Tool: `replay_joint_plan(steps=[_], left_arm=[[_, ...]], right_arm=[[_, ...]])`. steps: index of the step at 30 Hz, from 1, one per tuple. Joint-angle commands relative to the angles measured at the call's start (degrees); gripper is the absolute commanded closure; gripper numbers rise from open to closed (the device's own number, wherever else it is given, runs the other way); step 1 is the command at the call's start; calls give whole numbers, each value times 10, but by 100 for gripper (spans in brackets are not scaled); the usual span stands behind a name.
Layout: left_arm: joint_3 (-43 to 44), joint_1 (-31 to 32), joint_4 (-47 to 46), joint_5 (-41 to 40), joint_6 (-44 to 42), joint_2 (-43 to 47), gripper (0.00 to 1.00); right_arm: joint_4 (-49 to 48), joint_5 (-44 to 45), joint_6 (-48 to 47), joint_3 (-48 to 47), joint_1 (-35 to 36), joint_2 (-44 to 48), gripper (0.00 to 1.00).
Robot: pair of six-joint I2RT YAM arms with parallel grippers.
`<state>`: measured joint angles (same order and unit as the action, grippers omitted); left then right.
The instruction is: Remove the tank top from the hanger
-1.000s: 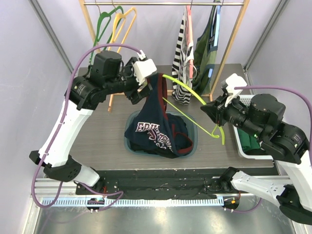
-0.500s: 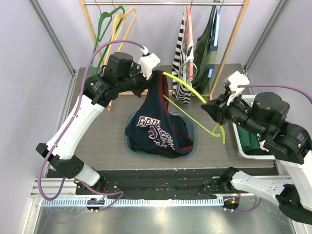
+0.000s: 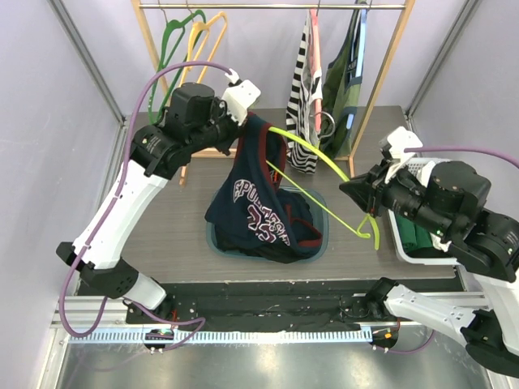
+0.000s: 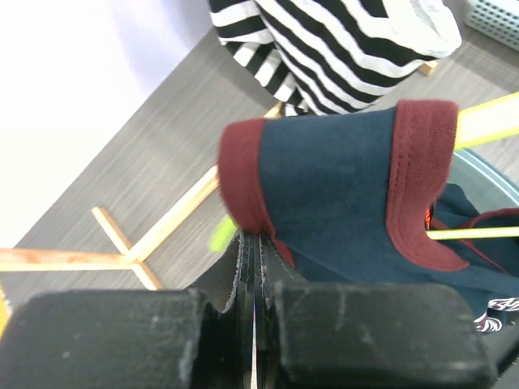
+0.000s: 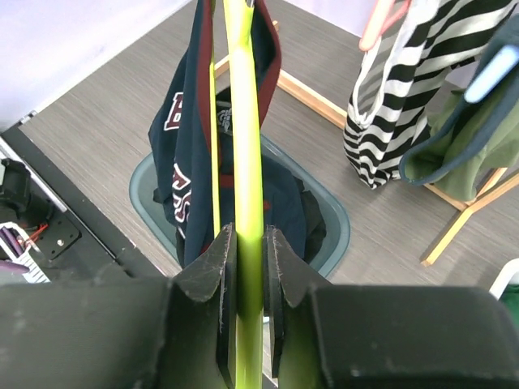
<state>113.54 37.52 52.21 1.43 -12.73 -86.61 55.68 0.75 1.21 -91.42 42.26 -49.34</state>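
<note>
A navy tank top (image 3: 255, 207) with maroon trim hangs from a lime-green hanger (image 3: 324, 162) above the table's middle. Its lower part droops into a teal basin. My left gripper (image 3: 243, 130) is at the top of the garment, shut on the maroon edge of a shoulder strap. In the left wrist view the strap (image 4: 332, 186) runs into the closed left gripper (image 4: 258, 243). My right gripper (image 3: 357, 188) is shut on the hanger's right end. In the right wrist view the hanger (image 5: 243, 121) passes between the right gripper (image 5: 247, 243) pads, with the tank top (image 5: 182, 146) beyond.
A teal basin (image 3: 318, 243) with dark clothes lies under the tank top. Behind stands a wooden rack with green and yellow hangers (image 3: 182, 40), a striped garment (image 3: 304, 89) and a green garment (image 3: 345, 73). A white basket (image 3: 405, 243) sits at the right.
My left gripper moved in to the top strap and closed on it. The right gripper drifted a little right with the hanger.
</note>
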Motion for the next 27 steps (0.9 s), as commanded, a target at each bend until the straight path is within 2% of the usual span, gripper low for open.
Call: replay_joint_plan(steps=[1, 11, 14, 17, 18, 20, 21, 23, 25, 27], left_arm=[[17, -3, -36, -43, -15, 25, 100], [3, -21, -47, -61, -9, 23, 100], [0, -22, -40, -51, -8, 22, 100], [-1, -22, -11, 28, -8, 23, 100], [2, -22, -1, 101, -9, 24, 100], [17, -21, 46, 199, -25, 25, 100], [26, -21, 68, 311, -42, 25, 100], [65, -17, 156, 440, -94, 23, 100], [77, -5, 184, 513, -94, 28, 100], [96, -5, 206, 539, -111, 26, 100]], right_arm=[[5, -15, 19, -24, 0, 28, 99], [102, -15, 52, -62, 1, 68, 99], [138, -10, 50, -103, 1, 68, 99], [137, 33, 51, -147, 1, 75, 99], [127, 60, 56, -152, 1, 79, 99], [84, 97, 58, -143, 1, 95, 99], [70, 110, 57, -135, 1, 101, 99], [37, 123, 54, -107, 1, 107, 99], [15, 123, 51, -80, 1, 102, 99], [-2, 120, 49, -65, 1, 93, 99]])
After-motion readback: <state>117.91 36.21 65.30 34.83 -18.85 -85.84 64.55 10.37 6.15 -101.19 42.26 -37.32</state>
